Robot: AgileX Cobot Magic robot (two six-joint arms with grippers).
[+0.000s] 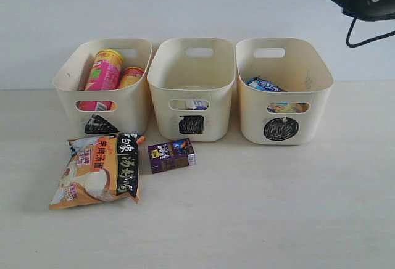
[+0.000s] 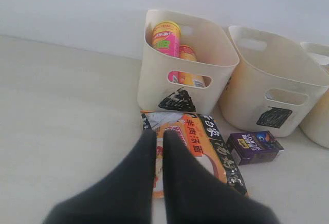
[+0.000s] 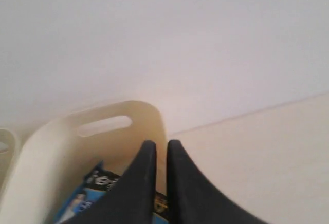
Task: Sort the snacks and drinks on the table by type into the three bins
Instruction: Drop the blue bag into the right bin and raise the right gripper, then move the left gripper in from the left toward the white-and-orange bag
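Packet point(image 1: 99, 170), orange-white w/ black panel, flat on table point(image 1: 278, 219) in front of triangle bin point(image 1: 133, 111), dark purple carton point(image 1: 171, 156) beside. L gripper point(image 2: 159, 135) closed, empty; R gripper point(image 3: 161, 144) closed, empty, over circle bin point(image 3: 56, 147).

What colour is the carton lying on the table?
Dark purple carton; clearest in the exterior view.

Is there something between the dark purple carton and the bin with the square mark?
Nothing visible. The purple carton lies just before the square bin; the orange packet lies beside it, not between.
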